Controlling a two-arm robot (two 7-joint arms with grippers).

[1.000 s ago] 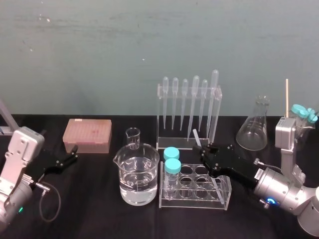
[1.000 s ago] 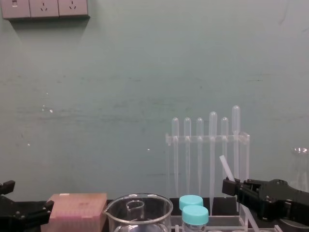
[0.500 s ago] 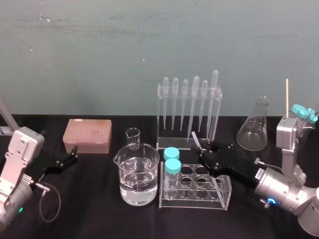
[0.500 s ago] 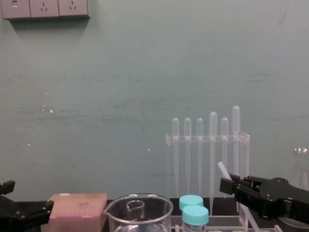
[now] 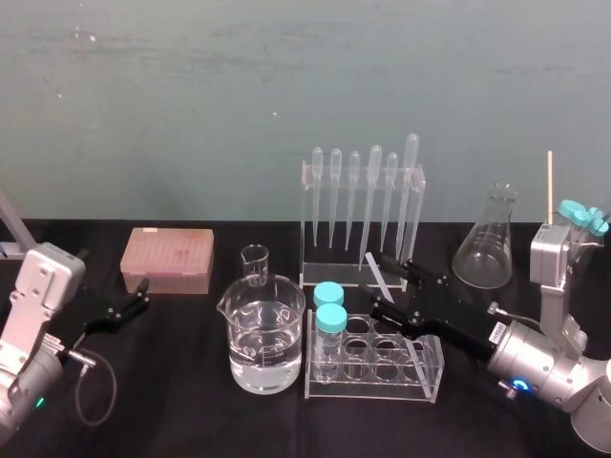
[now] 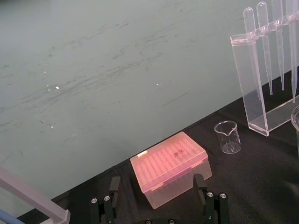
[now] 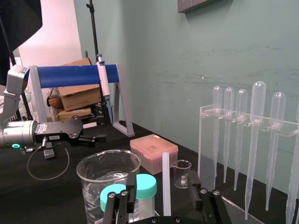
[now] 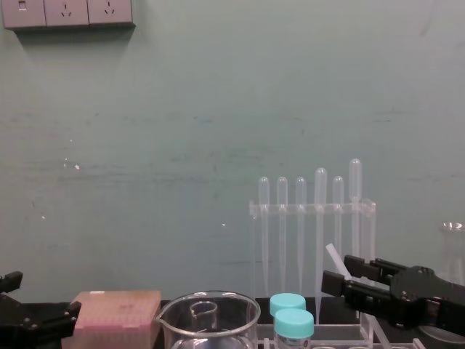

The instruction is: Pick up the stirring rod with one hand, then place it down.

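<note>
While the right gripper point(image 5: 388, 288) hangs over the back of the test tube rack point(image 5: 374, 385) with its jaws spread wide, the stirring rod point(image 5: 375, 267) stands tilted in the gap between them, touched by neither, its middle hidden behind the gripper. The pipette rack point(image 5: 361, 215) stands close behind it, two blue-capped tubes point(image 5: 329, 307) and a big beaker of water point(image 5: 265, 336) crowd its left, and a flask point(image 5: 485, 246) sits off to the right. The left gripper point(image 5: 141, 296), jaws apart, rests beside the pink box point(image 5: 167, 260).

The pipette rack point(image 5: 361, 219) and tube rack point(image 5: 372, 382) crowd the right tool point(image 5: 386, 284).
</note>
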